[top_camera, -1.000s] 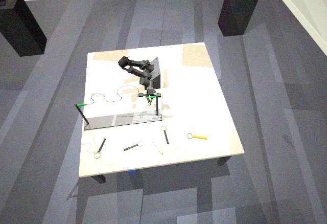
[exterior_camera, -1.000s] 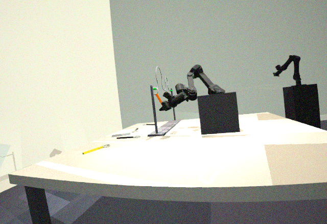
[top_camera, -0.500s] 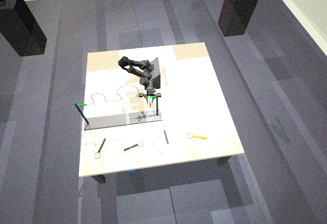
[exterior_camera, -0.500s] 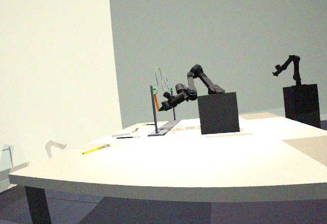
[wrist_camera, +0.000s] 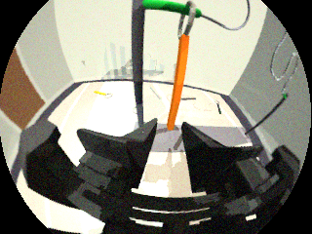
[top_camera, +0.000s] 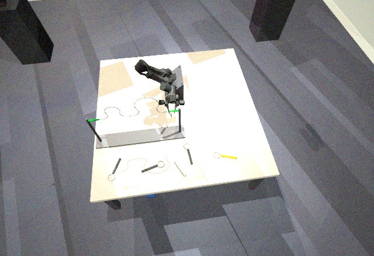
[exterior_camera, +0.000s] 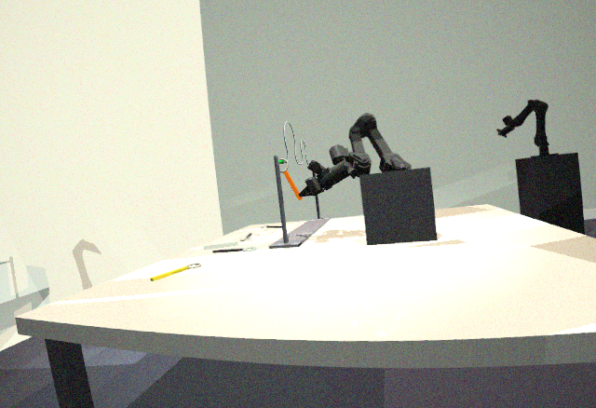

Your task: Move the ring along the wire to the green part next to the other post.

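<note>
Hanging from the green part [top_camera: 173,110] [exterior_camera: 281,161] [wrist_camera: 166,6] of the wire beside the near post [top_camera: 180,120] [exterior_camera: 280,197] [wrist_camera: 138,58], the ring [exterior_camera: 287,167] [wrist_camera: 180,29] has the wire through it; its orange handle [top_camera: 171,114] [exterior_camera: 292,184] [wrist_camera: 177,80] slants down toward the gripper [top_camera: 172,113] [exterior_camera: 301,195] [wrist_camera: 170,123], whose fingers stand apart, unclamped, near the handle's lower end; whether either finger touches it, I cannot tell; the other post [top_camera: 94,131] [exterior_camera: 318,206] [wrist_camera: 265,114] stands well apart; a yellow-handled loop [top_camera: 228,156] [exterior_camera: 169,273] [wrist_camera: 100,93] lies on the table [top_camera: 211,96] [exterior_camera: 336,297] [wrist_camera: 109,114].
</note>
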`<state>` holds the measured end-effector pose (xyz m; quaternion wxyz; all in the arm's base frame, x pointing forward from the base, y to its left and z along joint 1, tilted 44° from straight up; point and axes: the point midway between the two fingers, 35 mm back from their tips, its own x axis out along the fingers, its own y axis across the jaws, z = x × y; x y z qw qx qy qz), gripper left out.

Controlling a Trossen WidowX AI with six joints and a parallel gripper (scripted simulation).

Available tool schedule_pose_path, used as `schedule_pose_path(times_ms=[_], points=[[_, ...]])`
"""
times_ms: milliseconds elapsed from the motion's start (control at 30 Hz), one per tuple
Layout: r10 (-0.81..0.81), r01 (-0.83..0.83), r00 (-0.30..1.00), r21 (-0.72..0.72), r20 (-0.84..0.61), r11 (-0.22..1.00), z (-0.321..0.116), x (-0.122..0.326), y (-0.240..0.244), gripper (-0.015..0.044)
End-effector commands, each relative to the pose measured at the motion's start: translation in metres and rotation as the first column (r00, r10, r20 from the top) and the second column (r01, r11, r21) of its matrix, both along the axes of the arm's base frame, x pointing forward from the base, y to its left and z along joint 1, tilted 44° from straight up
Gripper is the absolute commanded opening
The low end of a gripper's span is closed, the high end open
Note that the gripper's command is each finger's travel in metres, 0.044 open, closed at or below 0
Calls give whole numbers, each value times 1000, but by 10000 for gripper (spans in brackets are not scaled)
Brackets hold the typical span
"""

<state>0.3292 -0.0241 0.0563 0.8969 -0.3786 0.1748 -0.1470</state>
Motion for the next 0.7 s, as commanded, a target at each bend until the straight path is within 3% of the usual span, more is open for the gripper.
schedule_pose_path(times_ms=[0,500,667], points=[[-8,8,1000,5,7,1000,2,-3,0,160],[-8,8,1000,5,7,1000,2,-3,0,160],[-1,1,1000,-1,2,1000,7,-41,13,291]])
